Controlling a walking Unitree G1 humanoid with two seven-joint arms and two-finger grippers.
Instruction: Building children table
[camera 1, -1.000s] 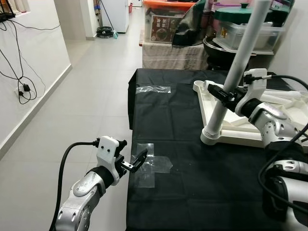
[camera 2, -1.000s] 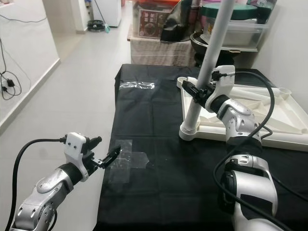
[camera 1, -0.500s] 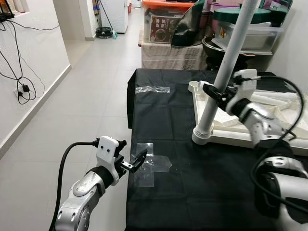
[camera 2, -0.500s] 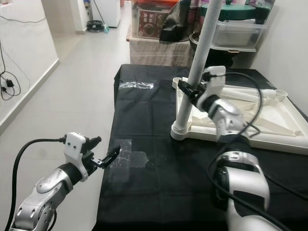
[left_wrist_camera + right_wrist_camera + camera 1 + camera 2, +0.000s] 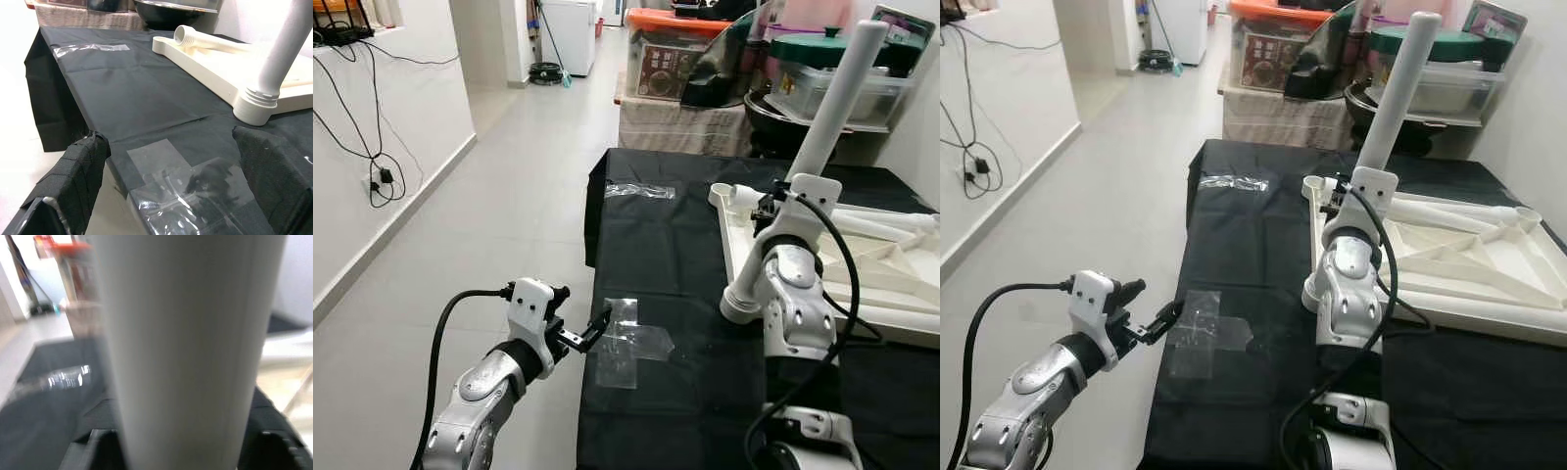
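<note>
Centrally, right end effector [image 5: 183,440] clamped around white table leg [image 5: 837,103] rising from upturned tabletop [image 5: 891,269]; lower left, left end effector [image 5: 592,329] open beside desk [image 5: 675,235].

Robot working at a black-covered worktop [image 5: 1253,245] with an upturned white children's table.
The right arm [image 5: 1347,284] is reaching up to the white table leg [image 5: 1393,93], which is standing tilted in the near corner socket of the upturned tabletop [image 5: 1449,264]; its claw is hiding behind the wrist. The left claw [image 5: 1163,315] is hovering at the worktop's near left edge, just beside a patch of clear tape [image 5: 1205,328]. Another tape strip [image 5: 1234,183] is lying farther back.
</note>
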